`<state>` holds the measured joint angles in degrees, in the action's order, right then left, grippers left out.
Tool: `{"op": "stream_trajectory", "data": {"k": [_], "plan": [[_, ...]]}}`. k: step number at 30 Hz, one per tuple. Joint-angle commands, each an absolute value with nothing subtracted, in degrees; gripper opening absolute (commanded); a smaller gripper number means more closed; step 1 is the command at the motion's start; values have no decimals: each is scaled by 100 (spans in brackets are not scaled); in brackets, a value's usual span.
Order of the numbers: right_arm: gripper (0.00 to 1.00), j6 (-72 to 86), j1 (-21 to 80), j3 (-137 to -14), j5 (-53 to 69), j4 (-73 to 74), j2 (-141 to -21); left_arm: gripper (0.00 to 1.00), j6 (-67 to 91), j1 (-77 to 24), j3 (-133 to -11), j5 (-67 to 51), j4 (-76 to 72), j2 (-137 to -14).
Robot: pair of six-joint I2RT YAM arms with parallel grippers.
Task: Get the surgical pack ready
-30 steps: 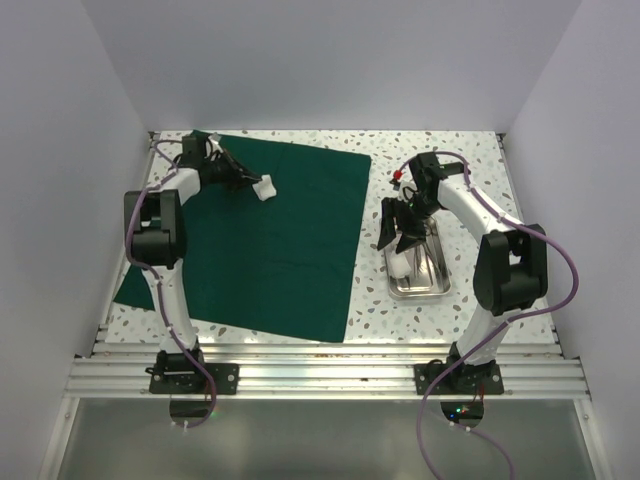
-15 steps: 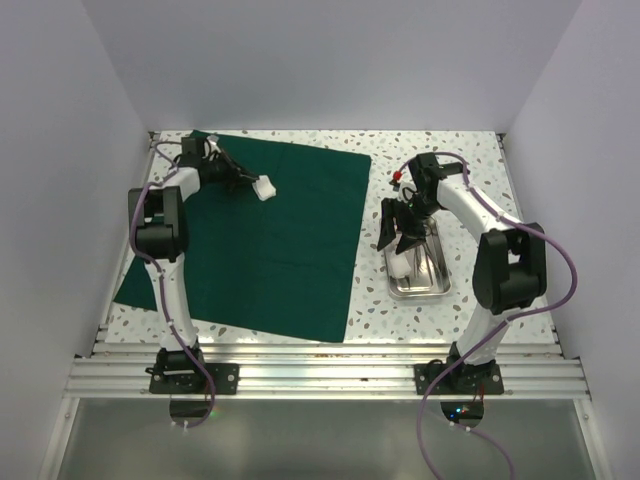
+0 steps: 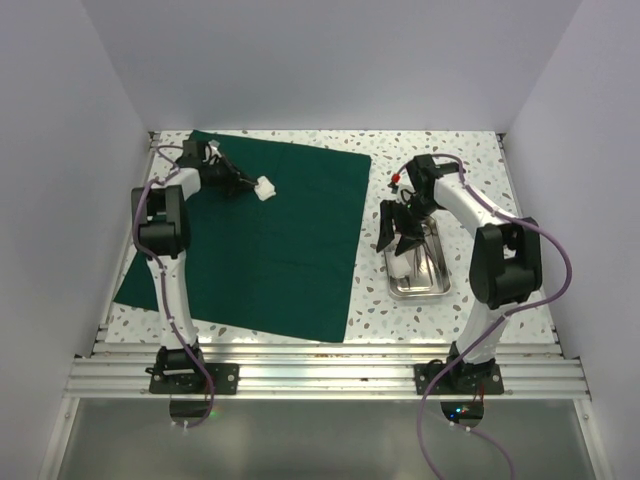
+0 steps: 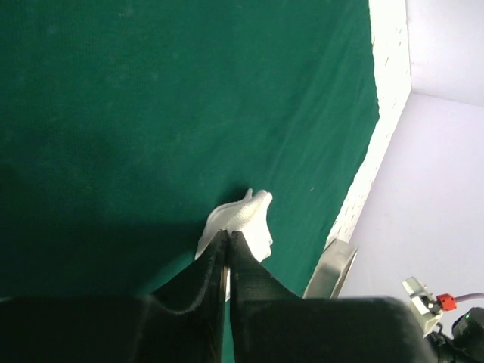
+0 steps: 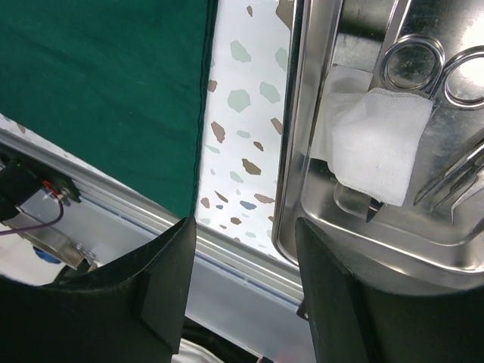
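The dark green drape lies spread flat on the left half of the table. My left gripper is shut on a white gauze square, held over the drape's far part; in the left wrist view the gauze sticks out past the closed fingertips. The steel tray sits right of the drape and holds metal scissors and another gauze square. My right gripper hangs open above the tray's left rim, holding nothing.
The speckled tabletop shows around the drape and tray. White walls close in the left, back and right. A metal rail runs along the near edge by the arm bases.
The left arm has shifted slightly, with the gauze still in its gripper over the drape's far part. The right gripper has barely moved above the tray.
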<state>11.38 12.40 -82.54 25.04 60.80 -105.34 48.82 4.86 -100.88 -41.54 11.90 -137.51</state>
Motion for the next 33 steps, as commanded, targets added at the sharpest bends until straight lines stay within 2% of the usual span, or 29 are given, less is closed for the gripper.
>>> {"op": "stream_trajectory", "data": {"k": [1,3,4,13,19,25,28,33], "plan": [[59,1169,1292,-8508,2522,6179,-10564,10,4570,545,-10432,-4140,1503,-13834],[59,1169,1283,-8543,2531,6179,-10591,20,4501,536,-10555,-3999,1617,-13808],[59,1169,1292,-8552,2540,6179,-10591,29,4465,536,-10617,-3964,1652,-13790],[59,1116,1327,-8631,2619,6188,-10608,50,4122,536,-10934,-3428,2074,-13254],[59,1107,1362,-8508,2663,6126,-10512,56,3964,510,-10522,-3156,2680,-12929],[59,1099,1371,-8297,2698,6030,-10406,63,4359,378,-9309,-3225,2190,-12358],[59,1099,1371,-8244,2716,6021,-10362,63,4675,273,-8957,-3453,1839,-12340],[59,1072,1380,-8209,2689,6021,-10310,60,4571,45,-9289,-3121,1924,-12410]]}}
